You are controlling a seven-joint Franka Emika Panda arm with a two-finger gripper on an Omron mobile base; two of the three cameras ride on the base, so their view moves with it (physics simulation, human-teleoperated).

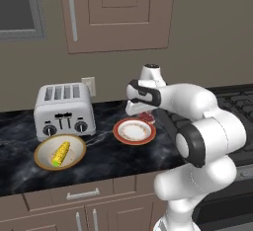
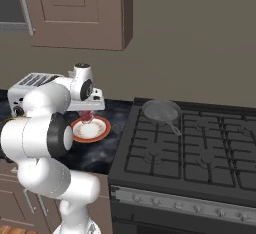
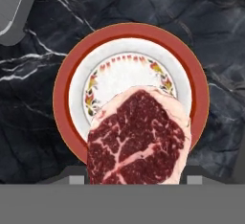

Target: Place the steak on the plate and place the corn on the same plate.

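Marbled red raw steak [image 3: 136,139] hangs clamped in the jaws, directly above the orange-rimmed round plate [image 3: 62,98], seemingly poised for lowering; the yellow corn cob [image 1: 61,154] waits well aside.

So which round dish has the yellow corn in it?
The tan-rimmed bowl in front of the silver toaster holds the yellow corn cob. The flat orange-red-rimmed plate beside it has no corn.

Both base views look forward-down from behind the arm, left and right, sharing the plate [image 1: 134,131]; hand view looks straight down close over that plate [image 3: 131,36].
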